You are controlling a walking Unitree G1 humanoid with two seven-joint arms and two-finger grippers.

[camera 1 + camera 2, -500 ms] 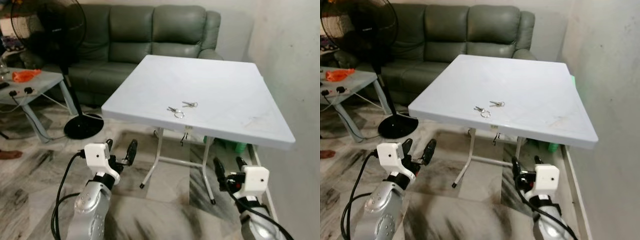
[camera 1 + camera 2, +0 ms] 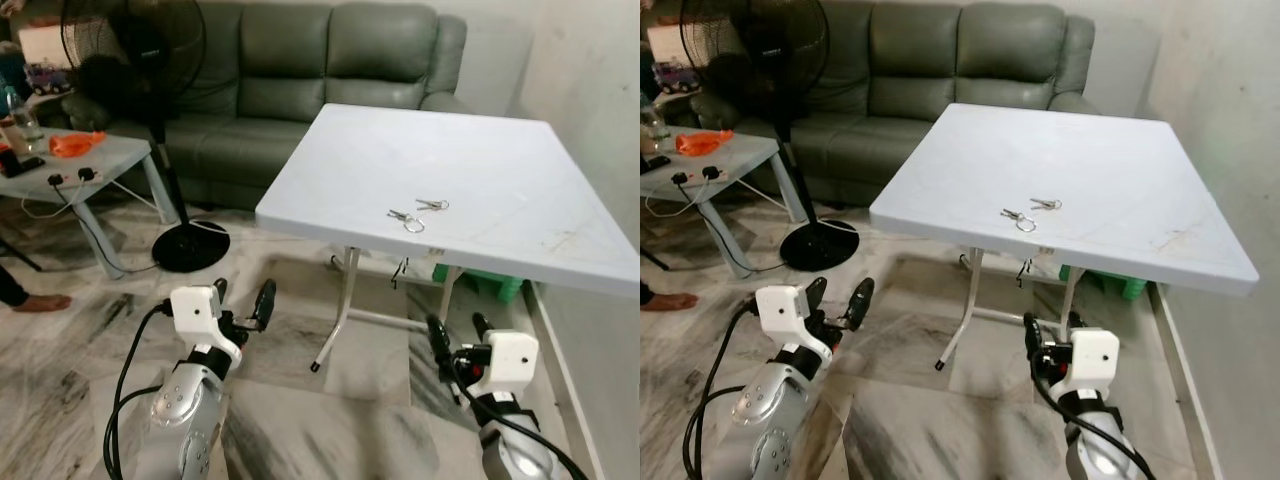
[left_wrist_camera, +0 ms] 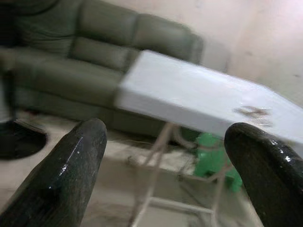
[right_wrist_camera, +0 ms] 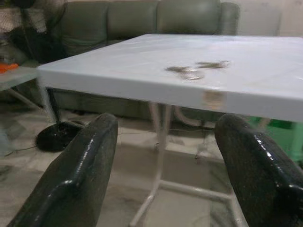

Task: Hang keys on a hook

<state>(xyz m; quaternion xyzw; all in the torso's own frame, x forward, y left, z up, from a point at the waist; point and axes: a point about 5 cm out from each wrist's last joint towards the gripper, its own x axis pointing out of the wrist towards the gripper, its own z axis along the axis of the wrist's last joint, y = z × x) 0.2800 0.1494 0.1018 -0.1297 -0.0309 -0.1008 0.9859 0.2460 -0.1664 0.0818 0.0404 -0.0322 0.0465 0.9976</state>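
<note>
Keys (image 2: 418, 213) flat on white folding table (image 2: 520, 160), near front edge, ahead of and below both grippers, nearer right one. No hook visible.

Left gripper (image 2: 240, 303) just above table height, ahead of table, fingers apart, empty. Right gripper (image 2: 458, 332) just above table height, fingers apart, empty.

Risks, judged:
- Reaching arm may strike table edge.
- Thin keys on smooth top may slide from fingers, drop over the edge.
- Standing fan (image 2: 135, 60) and cable on floor beside left gripper: snag hazard.

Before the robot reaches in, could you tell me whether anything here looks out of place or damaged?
Nothing looks damaged or spilled. The keys lie loose near the front edge of the white table, not on any hook. Faint brownish scuffs mark the tabletop toward its right side. Both the left gripper and right gripper are open, just above table height.
</note>
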